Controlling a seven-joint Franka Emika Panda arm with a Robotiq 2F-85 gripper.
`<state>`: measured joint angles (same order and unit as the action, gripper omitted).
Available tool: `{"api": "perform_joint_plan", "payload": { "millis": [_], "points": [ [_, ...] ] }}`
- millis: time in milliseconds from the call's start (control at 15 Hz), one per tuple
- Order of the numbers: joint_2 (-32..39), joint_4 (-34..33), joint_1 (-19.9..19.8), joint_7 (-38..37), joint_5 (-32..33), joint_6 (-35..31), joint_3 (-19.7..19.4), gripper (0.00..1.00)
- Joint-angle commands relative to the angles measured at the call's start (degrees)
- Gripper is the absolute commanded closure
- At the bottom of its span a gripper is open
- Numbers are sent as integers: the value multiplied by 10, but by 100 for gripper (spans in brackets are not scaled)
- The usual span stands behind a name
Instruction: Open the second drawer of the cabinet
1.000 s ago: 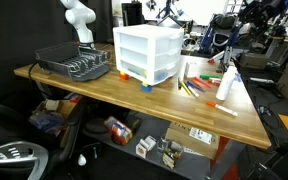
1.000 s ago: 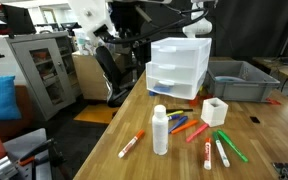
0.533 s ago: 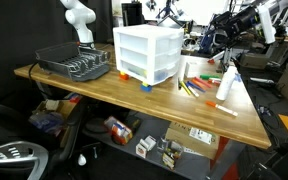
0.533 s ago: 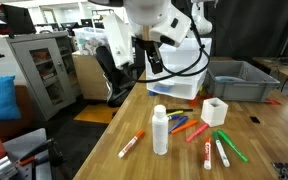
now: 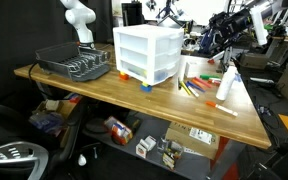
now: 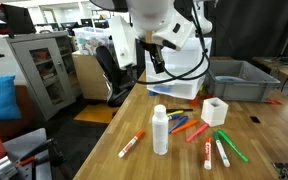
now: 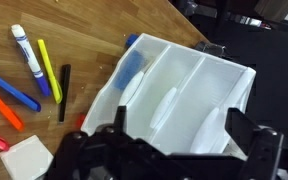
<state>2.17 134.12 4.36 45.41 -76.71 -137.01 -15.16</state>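
Gripper point(image 7: 177, 135) at the bottom of the wrist view, jaws spread wide and empty. The cabinet point(image 7: 189, 85) fills mid-frame just above it. In an exterior view, the second drawer point(image 5: 134, 54) sits closed, centre frame.

The arm point(image 6: 152, 22) is raised in the air, and in both exterior views its white links bend over at the wrist so that the dark gripper point(image 6: 154, 63) points down at a slant. In the wrist view its two black fingers point(image 7: 96, 152) are spread wide apart, one toward each lower corner of the picture.
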Motion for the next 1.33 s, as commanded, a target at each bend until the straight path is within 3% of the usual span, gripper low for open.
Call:
{"api": "perform_joint_plan", "payload": {
  "millis": [0, 533, 600, 1067, 1267],
  "points": [
    [19, -12, -42, 18, -63, 3, 45, 0],
    [117, -47, -53, 152, -363, 43, 79, 0],
    [96, -31, -45, 128, -319, 19, 76, 0],
    [117, -47, -46, 140, -348, 33, 75, 0],
    [154, -64, -55, 155, -422, 71, 76, 0]
  ]
}}
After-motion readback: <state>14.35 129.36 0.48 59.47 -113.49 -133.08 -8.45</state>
